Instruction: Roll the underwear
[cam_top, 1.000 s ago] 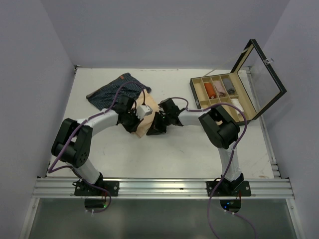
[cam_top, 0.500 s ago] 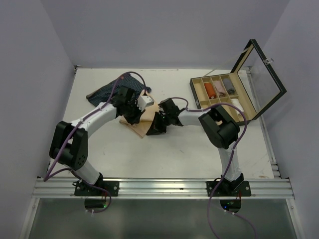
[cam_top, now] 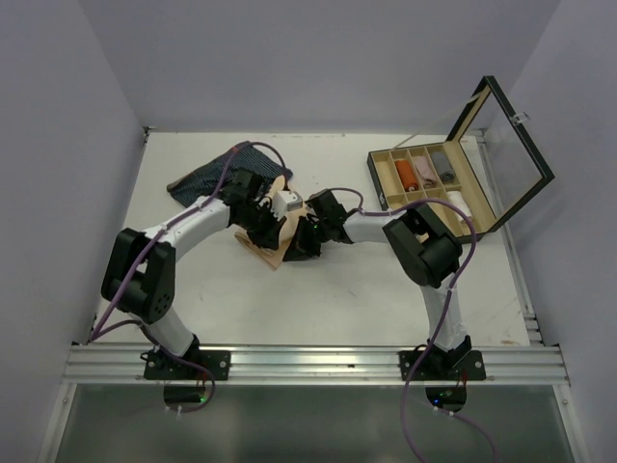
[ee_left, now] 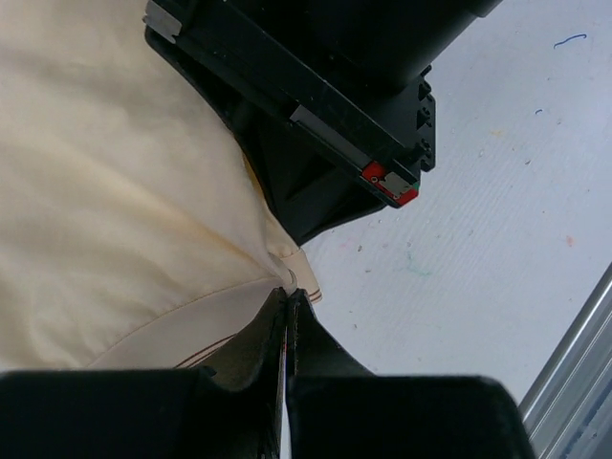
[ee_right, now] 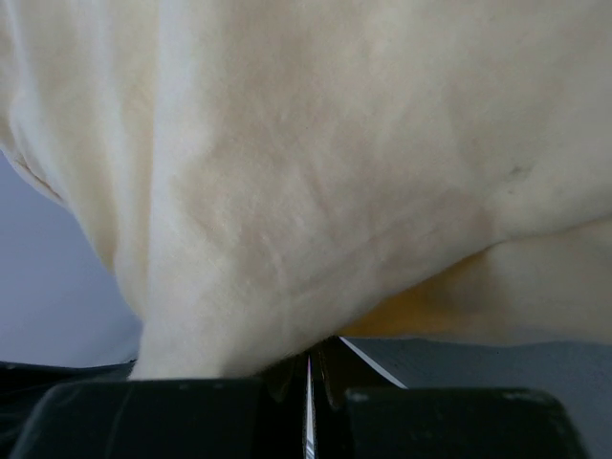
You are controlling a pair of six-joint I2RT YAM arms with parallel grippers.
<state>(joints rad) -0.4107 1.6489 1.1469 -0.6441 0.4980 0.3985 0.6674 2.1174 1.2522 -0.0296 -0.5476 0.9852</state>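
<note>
The beige underwear (cam_top: 273, 253) lies bunched mid-table between both grippers. My left gripper (cam_top: 269, 231) is shut on its hem; in the left wrist view the jaws (ee_left: 287, 298) pinch the cloth's corner, with the beige cloth (ee_left: 115, 210) to the left. My right gripper (cam_top: 302, 243) is shut on the opposite edge; in the right wrist view the cloth (ee_right: 335, 172) fills the frame above the closed jaws (ee_right: 308, 359). The navy striped underwear (cam_top: 207, 174) lies spread at the far left. I see no pink-and-white garment on the table.
An open wooden box (cam_top: 429, 178) with a raised glass lid (cam_top: 511, 154) stands at the far right, with rolled items in its compartments. The right gripper's black body (ee_left: 325, 115) sits close in front of my left gripper. A metal rail (cam_top: 308, 362) runs along the near edge.
My left gripper rose a little but stayed right beside the right gripper. The beige cloth is now more bunched between them. The right gripper barely moved.
</note>
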